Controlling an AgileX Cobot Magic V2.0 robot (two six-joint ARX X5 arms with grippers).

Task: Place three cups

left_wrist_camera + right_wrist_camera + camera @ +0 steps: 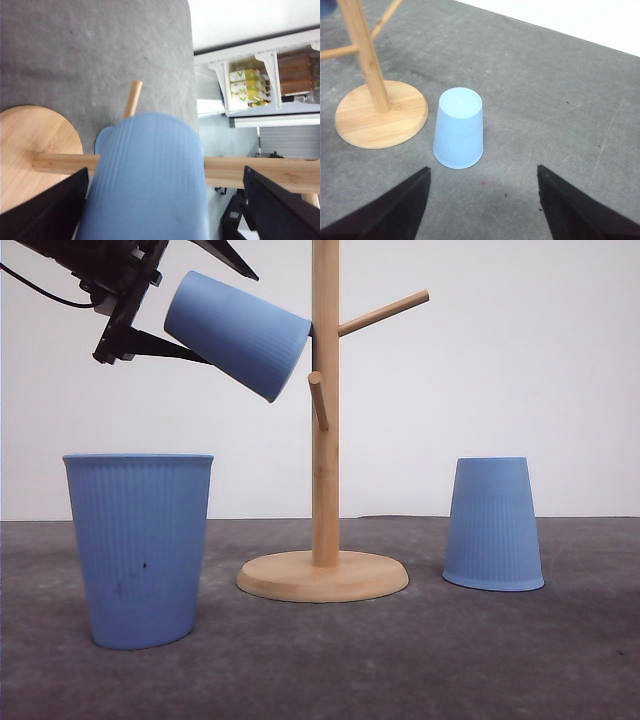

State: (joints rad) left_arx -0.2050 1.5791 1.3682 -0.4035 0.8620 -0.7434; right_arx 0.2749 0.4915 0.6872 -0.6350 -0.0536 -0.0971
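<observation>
At the upper left of the front view, the left gripper (175, 310) is open around a tilted cup (238, 334), its mouth angled down-right against the wooden stand (324, 400), while the right gripper (482, 200), fingers spread, hovers near the inverted cup (458, 128).

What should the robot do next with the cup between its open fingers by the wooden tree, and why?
Probably back away: the left pincer is open around a tilted cup with its mouth against the stand's post, seemingly over a peg. Backing away would leave it hanging. Two cups wait on the table.
</observation>
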